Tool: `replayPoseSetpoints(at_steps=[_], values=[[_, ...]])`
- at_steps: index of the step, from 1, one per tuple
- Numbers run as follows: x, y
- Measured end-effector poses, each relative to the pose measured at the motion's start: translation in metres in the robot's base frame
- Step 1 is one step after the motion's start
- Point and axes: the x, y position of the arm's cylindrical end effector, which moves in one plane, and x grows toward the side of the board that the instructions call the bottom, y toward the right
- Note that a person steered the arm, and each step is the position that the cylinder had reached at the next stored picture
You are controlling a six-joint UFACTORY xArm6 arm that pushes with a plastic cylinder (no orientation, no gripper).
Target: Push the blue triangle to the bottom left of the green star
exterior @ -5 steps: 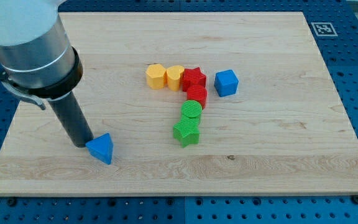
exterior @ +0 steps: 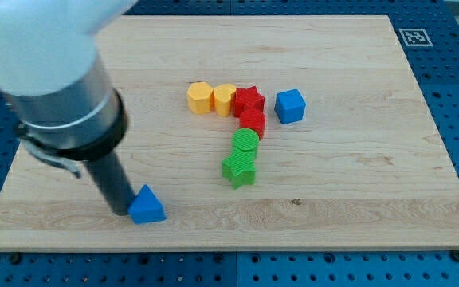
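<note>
my tip (exterior: 123, 210) touching blue triangle (exterior: 147, 206) (left side)

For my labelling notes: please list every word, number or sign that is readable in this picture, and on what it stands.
No readable words or numbers anywhere.
One sign: a black-and-white square marker pattern on the blue surface beside the light wooden board, at the view's top right corner; it carries no letters.
The coloured blocks bear no print.

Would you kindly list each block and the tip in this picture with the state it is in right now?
my tip: against the blue triangle's left side.
blue triangle: flat on the board, left and below the green star, apart from it.
green star: touching the green round block above.
green round block: under the red blocks.
red star: beside the yellow blocks.
blue cube: standing alone.
</note>
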Motion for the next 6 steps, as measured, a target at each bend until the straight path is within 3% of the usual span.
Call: replayPoseSetpoints(at_steps=[2, 4, 6], values=[[0.000, 0.032], [0.023, 0.014], [0.028, 0.075]])
